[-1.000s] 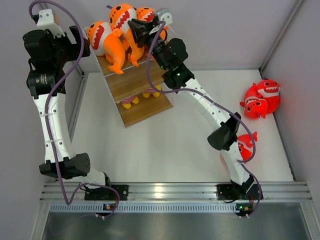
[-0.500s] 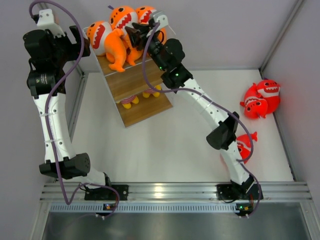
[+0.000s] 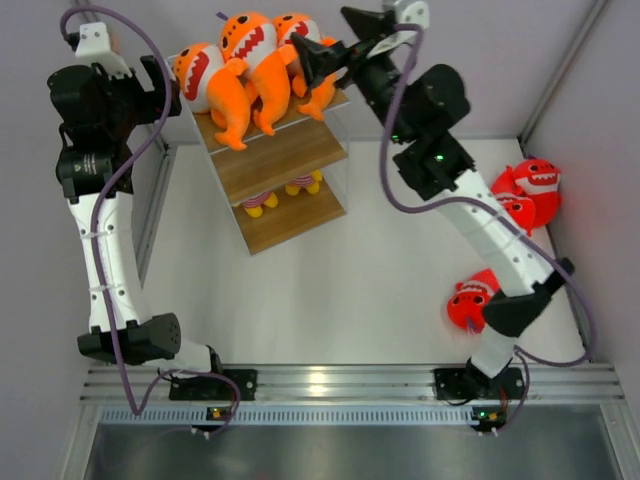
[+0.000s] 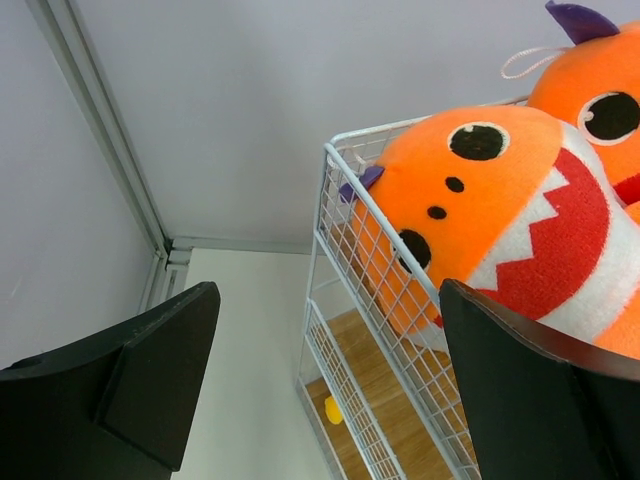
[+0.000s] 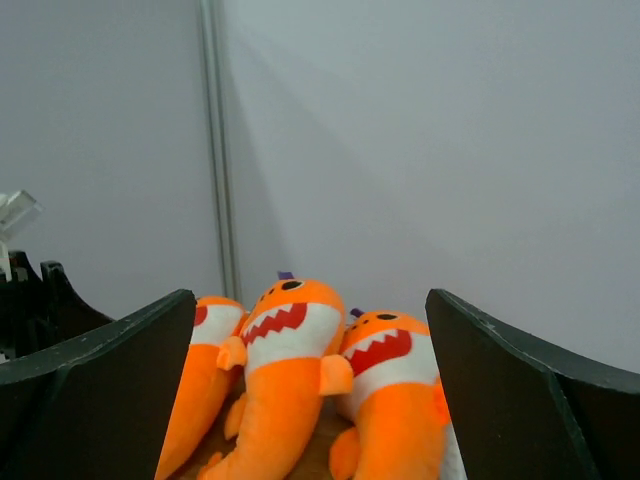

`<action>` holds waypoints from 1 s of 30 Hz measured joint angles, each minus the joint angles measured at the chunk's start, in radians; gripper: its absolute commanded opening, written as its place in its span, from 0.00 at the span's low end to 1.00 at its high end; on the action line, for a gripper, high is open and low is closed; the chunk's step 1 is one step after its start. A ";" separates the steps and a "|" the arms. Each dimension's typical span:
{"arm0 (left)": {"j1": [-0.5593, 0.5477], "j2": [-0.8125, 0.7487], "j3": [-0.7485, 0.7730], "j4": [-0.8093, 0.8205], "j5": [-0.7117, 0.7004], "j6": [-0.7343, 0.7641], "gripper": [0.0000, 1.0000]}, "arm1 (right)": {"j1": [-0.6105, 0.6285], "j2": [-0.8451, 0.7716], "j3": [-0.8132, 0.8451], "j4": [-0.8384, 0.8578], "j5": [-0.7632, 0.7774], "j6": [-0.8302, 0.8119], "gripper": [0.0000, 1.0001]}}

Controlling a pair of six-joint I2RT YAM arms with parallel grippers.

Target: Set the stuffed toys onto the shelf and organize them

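Three orange stuffed toys (image 3: 205,72) (image 3: 250,50) (image 3: 300,35) lie side by side on the top board of the shelf (image 3: 290,160). My right gripper (image 3: 335,40) hangs open just right of them, holding nothing. Its wrist view looks between wide-apart fingers at the three sharks (image 5: 205,370) (image 5: 285,380) (image 5: 395,400). My left gripper (image 3: 165,88) stands open beside the shelf's left end. In its wrist view an orange shark (image 4: 490,220) sits behind the wire frame (image 4: 370,260). Three red stuffed toys (image 3: 535,178) (image 3: 512,208) (image 3: 468,302) lie on the table at the right.
Small yellow-footed figures (image 3: 285,192) stand on a lower tier of the shelf. Walls close in behind the shelf and along the right, near the red sharks. My right arm's elbow (image 3: 520,310) rests next to the nearest red shark.
My right gripper opened, let go of the rightmost orange shark and drew back up and to the right. Its elbow swung right. The left arm has not moved.
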 measured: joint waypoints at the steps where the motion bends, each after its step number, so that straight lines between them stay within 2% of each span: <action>1: 0.000 -0.010 -0.013 0.007 -0.002 0.007 0.98 | -0.006 -0.063 -0.048 -0.009 0.011 -0.003 0.99; 4: 0.000 -0.048 -0.055 0.021 -0.003 0.028 0.98 | -0.061 -0.288 -0.238 -0.029 0.069 -0.002 0.99; 6: 0.000 -0.087 -0.102 0.000 -0.006 0.050 0.98 | -0.153 -0.451 -0.404 -0.040 0.130 0.025 0.99; 9: 0.000 -0.140 -0.185 -0.030 -0.005 0.078 0.98 | -0.388 -0.652 -0.691 -0.046 0.187 0.151 0.99; 12: 0.000 -0.173 -0.253 -0.052 -0.002 0.107 0.98 | -0.672 -0.717 -0.932 -0.043 0.197 0.306 1.00; 15: 0.000 -0.200 -0.299 -0.063 0.003 0.127 0.98 | -0.893 -0.634 -1.115 -0.068 0.206 0.439 0.99; 18: 0.000 -0.226 -0.322 -0.075 0.007 0.143 0.98 | -1.008 -0.482 -1.230 -0.120 0.205 0.514 0.99; 22: 0.000 -0.250 -0.327 -0.076 0.017 0.152 0.98 | -1.035 -0.377 -1.299 -0.169 0.204 0.551 0.99; 30: 0.000 -0.263 -0.337 -0.083 0.027 0.173 0.98 | -1.041 -0.277 -1.285 -0.126 0.232 0.573 0.99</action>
